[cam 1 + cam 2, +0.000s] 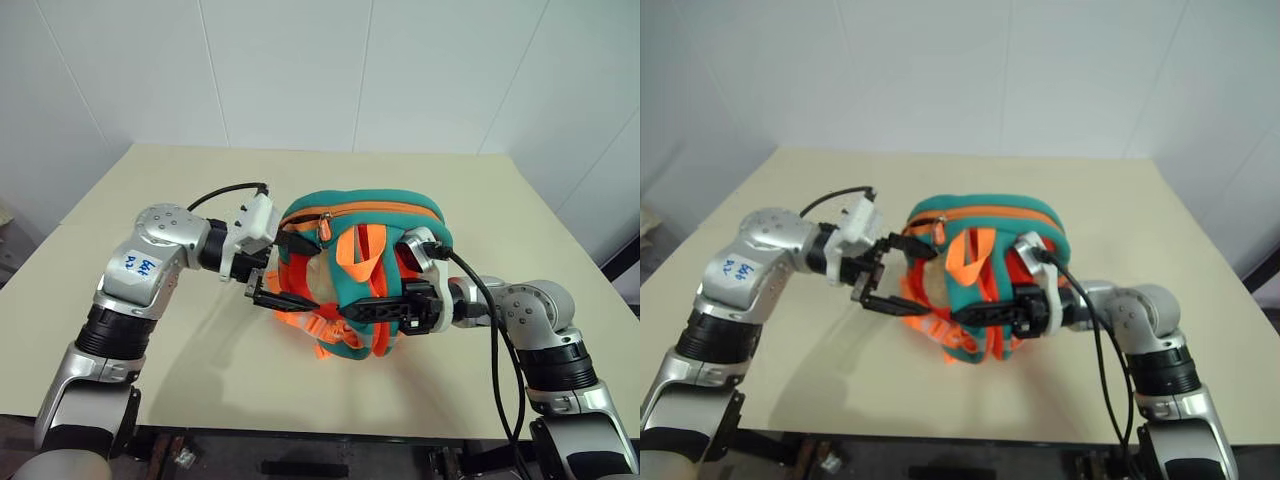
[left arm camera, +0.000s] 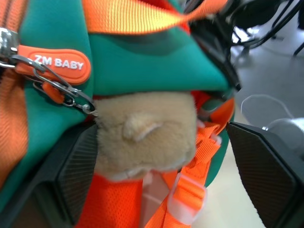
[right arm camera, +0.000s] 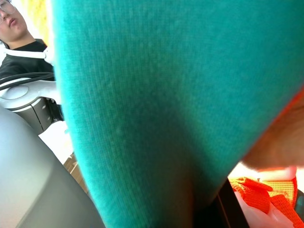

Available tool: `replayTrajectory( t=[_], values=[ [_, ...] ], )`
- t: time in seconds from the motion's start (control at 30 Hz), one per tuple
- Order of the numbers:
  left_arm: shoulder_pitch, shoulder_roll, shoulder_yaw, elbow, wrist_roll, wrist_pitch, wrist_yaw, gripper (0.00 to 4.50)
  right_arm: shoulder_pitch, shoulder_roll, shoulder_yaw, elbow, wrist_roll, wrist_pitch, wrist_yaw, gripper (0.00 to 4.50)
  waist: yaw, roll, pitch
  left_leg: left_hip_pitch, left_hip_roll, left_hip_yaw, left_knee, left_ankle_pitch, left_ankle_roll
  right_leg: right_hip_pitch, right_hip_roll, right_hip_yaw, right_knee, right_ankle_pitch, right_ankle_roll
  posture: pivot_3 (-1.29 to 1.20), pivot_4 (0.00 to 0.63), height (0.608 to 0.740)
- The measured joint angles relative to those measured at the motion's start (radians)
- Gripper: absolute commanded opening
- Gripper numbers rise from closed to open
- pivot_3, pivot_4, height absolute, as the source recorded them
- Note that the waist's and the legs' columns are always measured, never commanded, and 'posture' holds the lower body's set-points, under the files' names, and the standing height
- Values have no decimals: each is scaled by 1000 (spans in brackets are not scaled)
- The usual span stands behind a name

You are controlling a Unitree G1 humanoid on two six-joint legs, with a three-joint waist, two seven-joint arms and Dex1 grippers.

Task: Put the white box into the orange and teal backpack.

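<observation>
Left gripper (image 1: 278,272) spread wide, fingers either side of the tan plush charm (image 2: 145,135) at the backpack's nine o'clock flank, nothing clamped between them. Right gripper (image 1: 392,308) shut on the orange and teal backpack (image 1: 370,225), pinching its teal fabric at the lower four o'clock edge. Backpack held by the right gripper alone at the middle of the beige table (image 1: 480,200), long axis running nine to three o'clock, orange zipper seam along its upper rim toward twelve, straps and buckles dangling toward six. Zipper pull (image 2: 54,62) lettered "ZM BABY" hanging just beside the charm. A seated person (image 3: 19,33) in dark clothing beyond the teal fabric in the right wrist view.
</observation>
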Motion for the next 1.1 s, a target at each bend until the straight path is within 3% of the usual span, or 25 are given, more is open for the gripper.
replayTrajectory(
  t=[0.27,0.4,0.77,1.1],
  values=[
    [-1,-19,0,2,50,-12,77,1060,2,4,0,-2,1,1,-6,56,0,0,0,0,0,0,0,0,0,0,0,0,0,0,0,0,150,740],
    [-1,-17,1,1,49,-11,67,242,2,8,0,-3,2,1,-7,56,0,0,0,0,0,0,0,0,0,0,0,0,0,0,0,0,150,740],
    [-72,234,93,28,-175,266,-186,191,1,26,3,-20,8,1,-9,56,-14,0,0,0,0,0,-5,0,0,-1,0,0,-3,0,0,0,150,740],
    [-120,322,117,344,-173,272,-187,191,-3,40,2,-20,8,-2,-23,56,-14,0,0,0,0,0,-9,0,0,-2,0,-1,-4,-1,-1,0,150,740]
  ],
)
